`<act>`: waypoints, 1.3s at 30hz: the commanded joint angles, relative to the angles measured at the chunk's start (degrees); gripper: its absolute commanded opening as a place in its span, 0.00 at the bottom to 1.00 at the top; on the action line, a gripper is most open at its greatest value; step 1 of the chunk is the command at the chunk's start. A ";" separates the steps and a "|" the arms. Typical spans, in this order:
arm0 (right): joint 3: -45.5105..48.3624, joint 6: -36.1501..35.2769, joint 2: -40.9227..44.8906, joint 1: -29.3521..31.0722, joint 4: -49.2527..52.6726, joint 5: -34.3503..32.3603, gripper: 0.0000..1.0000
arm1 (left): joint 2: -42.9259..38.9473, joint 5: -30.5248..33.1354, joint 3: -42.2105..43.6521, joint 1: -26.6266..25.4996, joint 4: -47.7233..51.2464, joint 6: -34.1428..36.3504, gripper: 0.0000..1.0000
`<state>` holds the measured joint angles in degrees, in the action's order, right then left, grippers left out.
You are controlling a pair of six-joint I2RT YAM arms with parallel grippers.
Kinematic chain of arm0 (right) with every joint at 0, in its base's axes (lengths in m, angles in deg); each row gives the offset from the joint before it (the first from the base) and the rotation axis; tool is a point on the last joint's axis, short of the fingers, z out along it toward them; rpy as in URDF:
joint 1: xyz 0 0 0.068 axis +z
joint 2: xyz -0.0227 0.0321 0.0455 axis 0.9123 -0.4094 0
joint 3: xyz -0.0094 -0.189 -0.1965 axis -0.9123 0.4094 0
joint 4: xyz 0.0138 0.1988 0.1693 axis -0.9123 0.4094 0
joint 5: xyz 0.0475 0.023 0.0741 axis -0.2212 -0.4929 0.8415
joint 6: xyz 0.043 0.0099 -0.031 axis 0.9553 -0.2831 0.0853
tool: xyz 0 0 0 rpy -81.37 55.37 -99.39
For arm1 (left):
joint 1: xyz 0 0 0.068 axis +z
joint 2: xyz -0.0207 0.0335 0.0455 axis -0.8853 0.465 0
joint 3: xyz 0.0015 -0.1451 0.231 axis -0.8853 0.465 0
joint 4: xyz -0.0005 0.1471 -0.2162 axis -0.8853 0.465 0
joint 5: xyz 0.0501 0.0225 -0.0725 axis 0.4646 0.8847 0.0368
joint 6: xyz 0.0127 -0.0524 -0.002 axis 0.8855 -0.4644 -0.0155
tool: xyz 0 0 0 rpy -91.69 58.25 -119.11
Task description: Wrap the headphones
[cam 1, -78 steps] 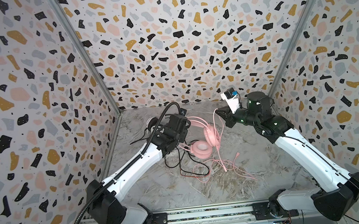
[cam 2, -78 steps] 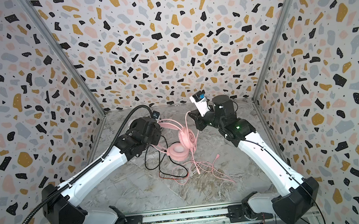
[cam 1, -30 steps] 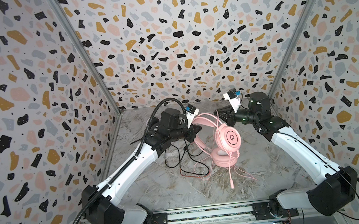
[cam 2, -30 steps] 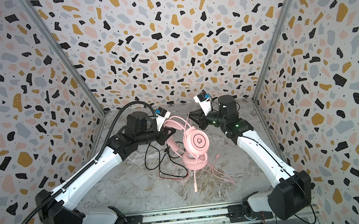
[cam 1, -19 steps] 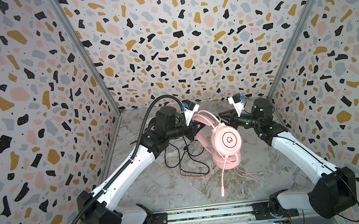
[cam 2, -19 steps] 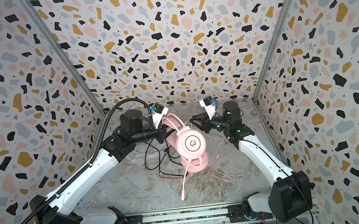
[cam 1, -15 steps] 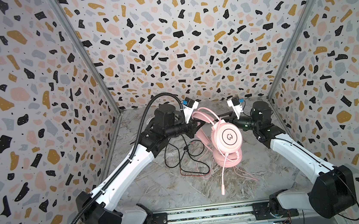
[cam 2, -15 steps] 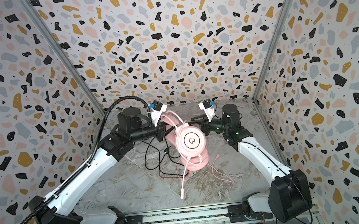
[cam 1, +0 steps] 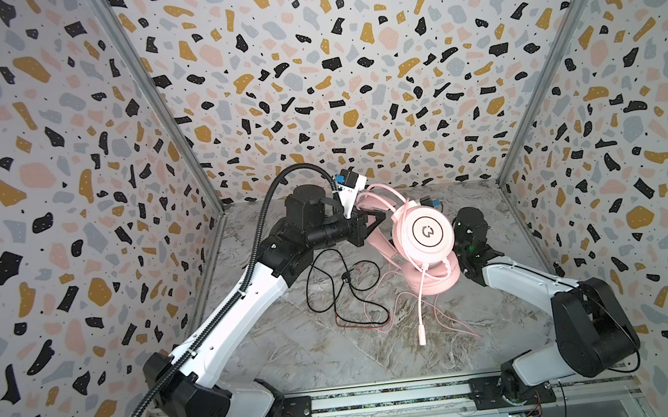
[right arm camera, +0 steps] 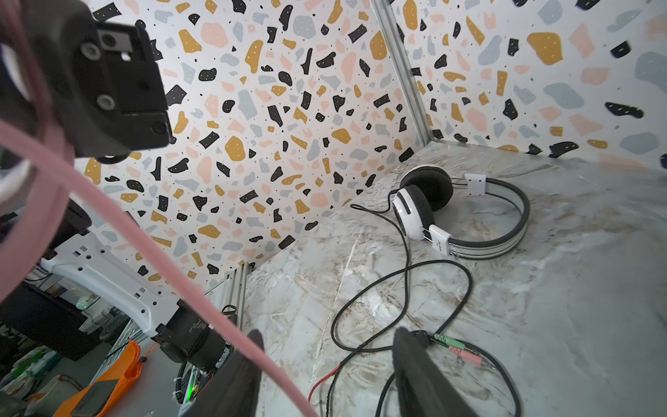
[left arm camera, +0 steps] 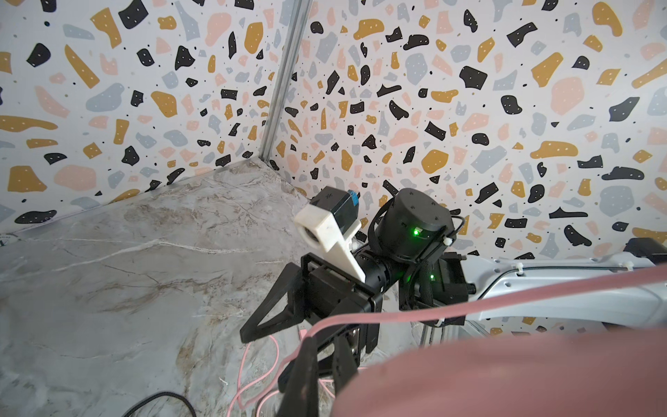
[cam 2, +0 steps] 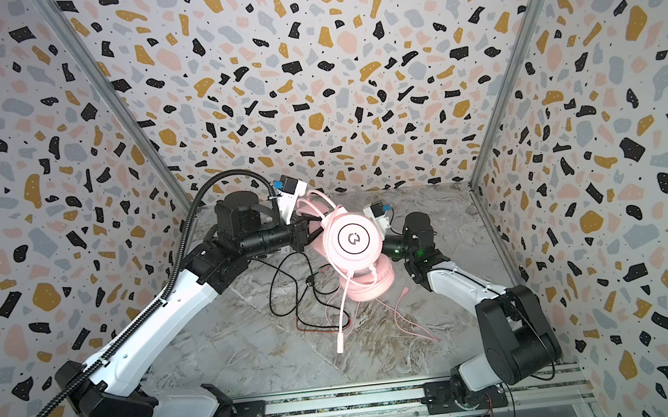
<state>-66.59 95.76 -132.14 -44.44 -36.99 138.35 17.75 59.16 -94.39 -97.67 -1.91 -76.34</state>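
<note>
Pink plastic fills the middle of both top views: the pink headset (cam 1: 422, 232) is held clear of the table (cam 1: 295, 347), between the two arms. It is clamped at its headband by the left gripper (cam 1: 375, 225), whose jaws are closed tight on it. The exact contact is blurred in the left wrist view, where most of the frame's lower corner is taken up by an out-of-focus pink mass.

The right gripper (right arm camera: 328, 332) is masked by the upper ear cup in both top views. In the right wrist view its fingers (right arm camera: 418, 375) are seen spread wide apart, gripping nothing. A thin pink strip is seen running between them – band or cable, it cannot be told which.

The headset is turned so that one cup's outer face, marked with a ring, looks up at the camera head. The second cup is seen below it, partly covered. The headband arches from the cups toward the back wall and the left gripper. The mic boom (cam 1: 421, 314) juts out toward the front. The pink cable (left arm camera: 243, 361) is trailed loosely over the marble-patterned surface.

The white headset (right arm camera: 409, 213) is hidden behind the left arm in both top views – it is shown only by the right wrist camera. It lies near a corner of the walls, cups together on the corner side, the striped band arching away. Its black cable (right arm camera: 407, 249) is sprawled in loose loops across the table.
</note>
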 commanded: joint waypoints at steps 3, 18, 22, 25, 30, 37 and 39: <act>1.36 4.47 -3.58 1.67 -13.23 0.15 0.59 | -1.05 -1.87 -4.55 0.65 -7.45 -5.96 0.00; 7.55 12.88 -11.66 1.77 -31.81 0.41 0.13 | -3.23 10.25 -2.24 4.63 -11.54 -14.56 0.00; 10.49 12.80 -10.13 2.24 -31.39 -0.64 0.11 | -5.29 20.78 2.14 5.90 -15.63 -17.55 0.00; 12.27 10.48 -7.90 2.75 -28.49 -1.43 0.11 | -6.16 26.83 3.99 6.99 -17.31 -20.03 0.00; 14.89 4.87 -1.91 2.92 -19.13 -4.54 0.10 | -5.90 33.40 3.15 8.35 -13.28 -20.42 0.00; 16.29 -1.84 5.20 6.02 -6.93 -8.82 0.10 | -7.87 40.74 8.01 10.43 -17.16 -25.16 0.00; 16.29 -3.84 7.57 6.76 -3.28 -10.20 0.10 | -7.79 43.77 7.81 10.65 -16.09 -25.01 0.00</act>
<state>-50.48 96.91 -128.08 -38.67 -47.74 130.72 12.18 96.95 -85.82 -87.44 -10.13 -97.81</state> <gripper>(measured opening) 0.106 0.083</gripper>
